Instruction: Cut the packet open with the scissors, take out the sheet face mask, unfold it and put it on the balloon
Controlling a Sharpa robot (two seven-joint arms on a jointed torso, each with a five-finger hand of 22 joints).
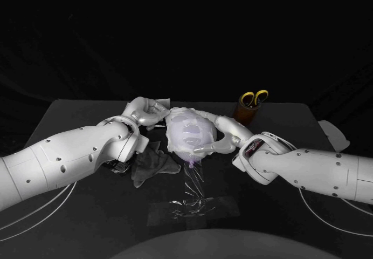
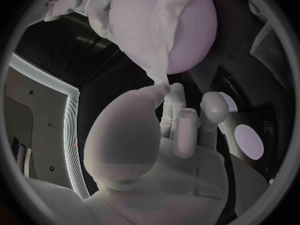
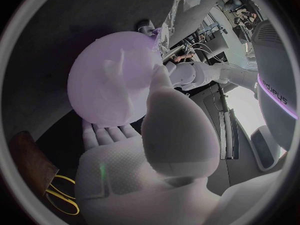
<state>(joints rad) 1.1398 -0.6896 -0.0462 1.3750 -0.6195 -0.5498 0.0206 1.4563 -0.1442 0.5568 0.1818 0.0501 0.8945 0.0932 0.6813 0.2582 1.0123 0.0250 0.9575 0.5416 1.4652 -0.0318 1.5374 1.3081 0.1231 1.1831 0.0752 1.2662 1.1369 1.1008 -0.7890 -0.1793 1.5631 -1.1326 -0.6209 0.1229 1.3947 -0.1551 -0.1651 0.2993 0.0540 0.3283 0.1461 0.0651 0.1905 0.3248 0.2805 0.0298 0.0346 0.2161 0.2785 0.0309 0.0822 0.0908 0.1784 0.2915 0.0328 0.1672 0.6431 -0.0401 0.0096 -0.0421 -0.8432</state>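
Observation:
The pale purple balloon (image 1: 189,141) stands on a clear stand (image 1: 194,208) at the table's middle. The white sheet mask (image 1: 180,116) lies draped over its top and near side. My left hand (image 1: 145,113) is at the balloon's far left and pinches an edge of the sheet mask (image 2: 140,30) between thumb and fingertips (image 2: 167,92). My right hand (image 1: 221,134) cups the balloon (image 3: 109,85) from the right, with its thumb (image 3: 164,92) lying on the balloon's front and its fingers behind. The scissors (image 1: 254,97), yellow-handled, stand in a brown holder (image 1: 248,112) at the back right.
A dark, crumpled packet (image 1: 151,164) lies on the table under my left forearm. A white object (image 1: 334,135) sits near the table's right edge. The scissors' handles (image 3: 59,196) and the holder (image 3: 30,157) are close behind my right hand.

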